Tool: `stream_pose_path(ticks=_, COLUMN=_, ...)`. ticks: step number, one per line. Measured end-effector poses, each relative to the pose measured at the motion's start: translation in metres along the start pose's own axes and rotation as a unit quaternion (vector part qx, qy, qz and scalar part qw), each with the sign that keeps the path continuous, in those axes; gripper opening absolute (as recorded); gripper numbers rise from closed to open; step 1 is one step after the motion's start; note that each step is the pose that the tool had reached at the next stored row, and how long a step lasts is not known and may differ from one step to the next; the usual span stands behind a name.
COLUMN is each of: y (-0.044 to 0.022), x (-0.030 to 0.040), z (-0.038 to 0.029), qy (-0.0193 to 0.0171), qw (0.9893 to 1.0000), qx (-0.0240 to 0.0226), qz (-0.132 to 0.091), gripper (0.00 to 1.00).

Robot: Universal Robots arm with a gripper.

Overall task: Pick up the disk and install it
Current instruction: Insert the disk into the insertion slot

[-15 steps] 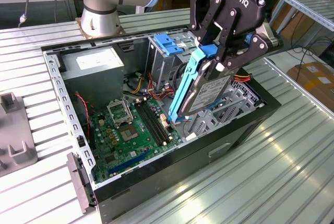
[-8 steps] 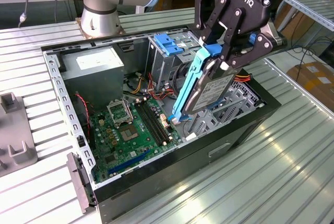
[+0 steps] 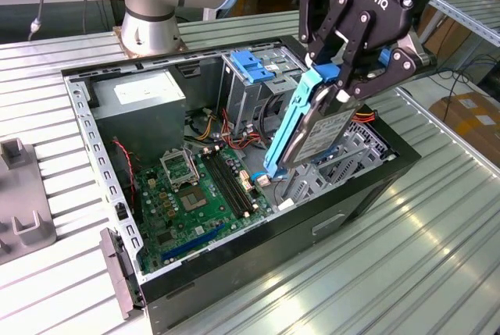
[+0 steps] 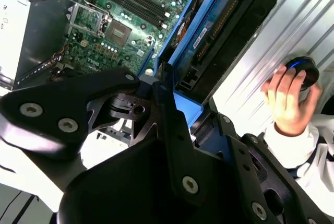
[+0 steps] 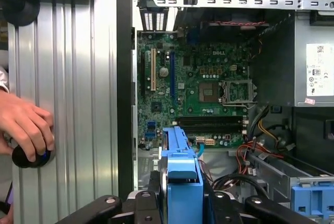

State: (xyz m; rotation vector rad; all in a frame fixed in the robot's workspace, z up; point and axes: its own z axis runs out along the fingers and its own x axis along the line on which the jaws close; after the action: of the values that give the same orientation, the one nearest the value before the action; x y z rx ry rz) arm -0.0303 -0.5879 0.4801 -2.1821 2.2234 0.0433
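One gripper [image 3: 342, 77] noted, its fingers clamped firmly on the upper end of the disk [image 3: 312, 128]. I see the disk hanging on edge and tilted, above the end of the open computer case [image 3: 351, 202] toward the exterior view's right. Its lower end sits down near the edge of the motherboard [image 3: 195, 194] and a grey metal cage. I cannot tell whether it touches anything there. Just beyond, red and yellow wires [image 3: 219, 128] lie between the board and the drive bay [image 3: 250, 77], which carries a blue bracket on top. To the exterior view's left stands the power supply [image 3: 144, 97]. Outside the case, in the first wrist view, a person's hand [image 5: 26, 127] rests on a black knob [image 5: 31, 157] on the ribbed table [image 5: 78, 104].
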Motion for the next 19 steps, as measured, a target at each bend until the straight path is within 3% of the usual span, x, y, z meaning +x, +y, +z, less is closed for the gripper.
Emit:
stream_pose_path(ticks=2, y=-0.0019, x=0.0004, z=0.0000, qy=-0.0049, qw=1.0000, qx=-0.0001, qz=0.000, gripper=0.37)
stream_pose_path(ticks=3, y=-0.0029, x=0.0005, z=0.0000, qy=-0.0055, qw=1.0000, qx=-0.0001, qz=0.000, gripper=0.37)
stream_pose_path(ticks=19, y=-0.0295, x=0.0007, z=0.0029, qy=-0.0057, qw=1.0000, qx=-0.0006, qz=0.000, gripper=0.37)
